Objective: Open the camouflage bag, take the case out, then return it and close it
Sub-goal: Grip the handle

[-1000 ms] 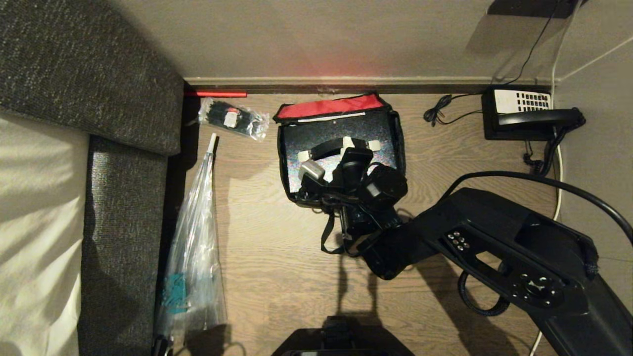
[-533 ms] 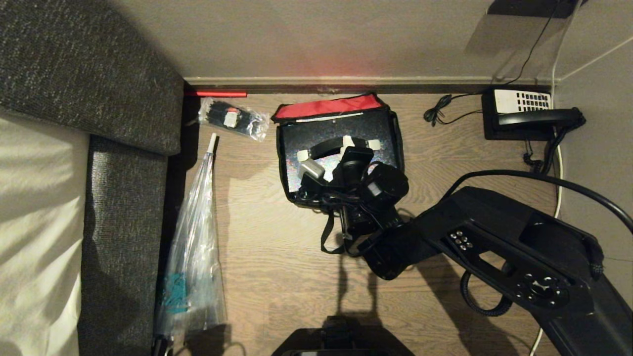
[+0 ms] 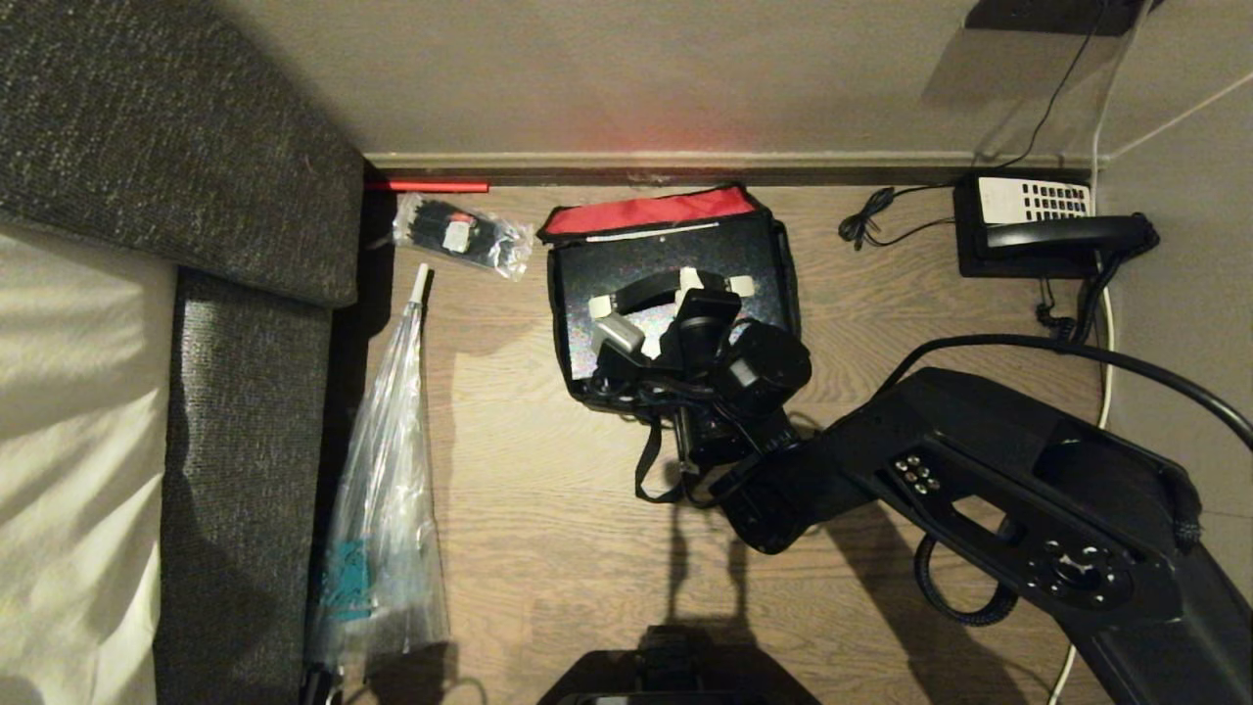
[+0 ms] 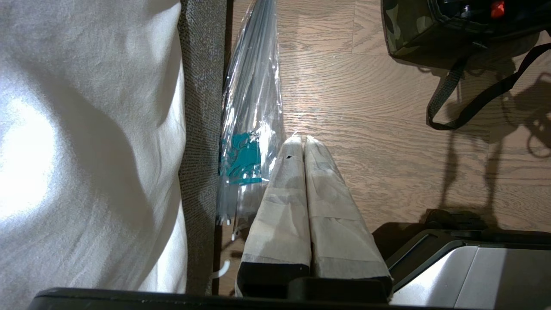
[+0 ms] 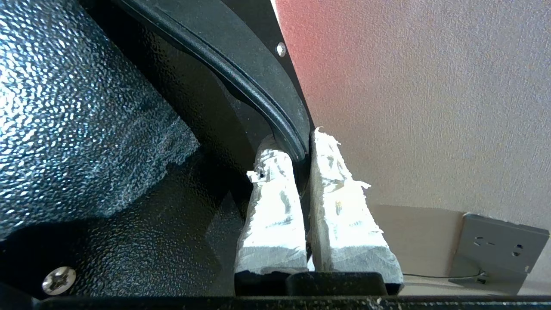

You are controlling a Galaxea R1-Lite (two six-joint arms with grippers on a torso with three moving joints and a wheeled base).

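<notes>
Head view showed the camouflage bag (image 3: 675,294) sitting open on the wooden floor (image 3: 548,548), close to the skirting of the far wall, its red-lined lid (image 3: 651,211) folded back toward that wall. The case (image 3: 636,259) sat inside the bag, its speckled black top facing up and filling nearly the whole opening, with the black handle (image 3: 654,286) and its white ends lying across the middle. The right gripper (image 3: 697,305) reached down over the case from the near side, on the black arm that crossed in from the lower right. In the right wrist view, the two padded fingers (image 5: 275,206) were pressed onto the curved black handle (image 5: 241,69) from either side, clamped tight around it, with the glittery case surface (image 5: 64,129) beside them and a grey wall socket (image 5: 499,243) beyond.

The bag's loose black strap (image 3: 646,470) trailed on the floor on the near side. A clear folded umbrella (image 3: 387,509) lay along the edge of the grey sofa (image 3: 245,392) to the left, a small packet (image 3: 460,235) of dark items near it, and a black telephone (image 3: 1047,230) stood in the far right corner.

In the left wrist view, the left gripper (image 4: 303,142) hung parked low by the sofa, its taped fingers (image 4: 284,193) pressed together with nothing between them, beside the clear umbrella (image 4: 254,120).
</notes>
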